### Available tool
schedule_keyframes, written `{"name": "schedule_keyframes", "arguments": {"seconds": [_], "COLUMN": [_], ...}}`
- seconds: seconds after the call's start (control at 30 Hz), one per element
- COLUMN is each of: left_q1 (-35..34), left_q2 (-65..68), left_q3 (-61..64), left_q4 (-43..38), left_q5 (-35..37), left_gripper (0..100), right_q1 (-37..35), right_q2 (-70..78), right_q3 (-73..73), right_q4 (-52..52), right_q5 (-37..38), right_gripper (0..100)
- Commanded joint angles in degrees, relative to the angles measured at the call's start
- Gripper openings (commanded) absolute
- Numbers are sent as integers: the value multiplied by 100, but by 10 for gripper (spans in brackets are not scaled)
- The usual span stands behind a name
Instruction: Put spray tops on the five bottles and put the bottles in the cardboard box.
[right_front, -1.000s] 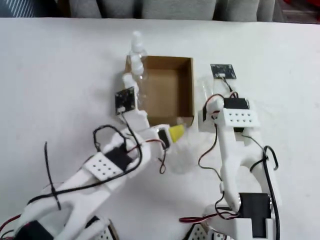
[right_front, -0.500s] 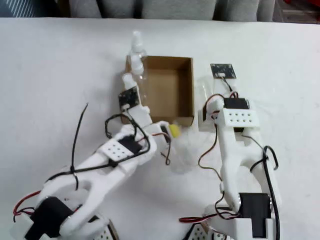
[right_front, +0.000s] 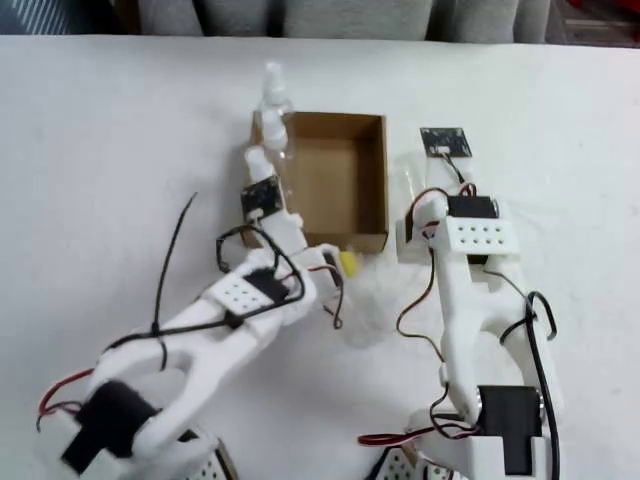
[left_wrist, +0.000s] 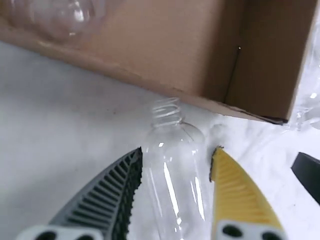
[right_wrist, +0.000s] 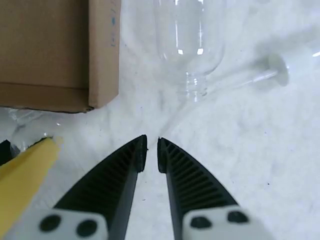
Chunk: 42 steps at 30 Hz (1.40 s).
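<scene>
moved: left arm has swung in toward the cardboard box (right_front: 335, 180) over the last second, wrist now closer to the box's near corner; right arm unmoved
tabletop (right_front: 120, 150): white; carries the box, both arms and the loose bottles
cardboard box: open, upright, between the two wrists; bottles with spray tops (right_front: 272, 95) stand at its far-left wall; cannot tell if they are inside or just outside
left gripper (left_wrist: 177, 151): spread; grey and yellow fingers straddle the uncapped bottle (left_wrist: 175, 175), each just beside its body; contact unclear
uncapped bottle: clear, lying on the tabletop just outside the box's near wall; threaded neck points at that wall
right gripper (right_wrist: 152, 142): black fingers pressed nearly together, pinching nothing; over bare tabletop
second bottle (right_wrist: 189, 35): clear, no top, lying on the tabletop by the box's right wall; neck toward the right gripper
loose spray top (right_wrist: 277, 70): looks like one with its dip tube; lies just beside the second bottle's neck
step (judged): left gripper about to grasp the uncapped bottle, to hold it for capping
how to do it well: close on mid-body, not on shoulder or threads; squeeze lightly, since thin plastic will likely buckle or squirt out; lift clear of the box wall before tilting upright; keep the neck exposed; right gripper must spread before it can fetch a top
</scene>
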Motion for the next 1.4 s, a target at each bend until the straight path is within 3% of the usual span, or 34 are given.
{"name": "schedule_keyframes", "arguments": {"seconds": [0.0, 0.13, 0.3, 0.37, 0.47, 0.7, 0.9, 1.13, 1.3, 1.37], "left_q1": [-92, -66, 119, 251, 242, 242, 242, 251, 189, 101], "left_q2": [681, 787, 787, 778, 585, 391, 664, 1218, 840, 593], "left_q3": [-615, -659, -651, -677, -668, -695, -835, -1231, -1240, -1231], "left_q4": [53, 53, 255, 466, 536, 774, 791, 1099, 1433, 1547], "left_q5": [-35, -53, -62, -62, -70, -308, -308, -316, -378, -774], "left_gripper": [219, 249, 470, 498, 459, 252, 321, 315, 164, 70], "right_q1": [13, 13, 13, 13, 13, 13, 13, 13, 13, 13], "right_q2": [-154, -154, -154, -154, -154, -154, -154, -154, -154, -154], "right_q3": [-18, 97, 97, 97, 97, 97, 105, 105, 105, 105], "right_q4": [-57, -127, -154, -154, -154, -163, -163, -145, -145, -145], "right_q5": [79, 88, 88, 88, 88, 88, 88, 88, 88, 88], "right_gripper": [16, 16, 16, 16, 16, 16, 16, 16, 16, 16]}}
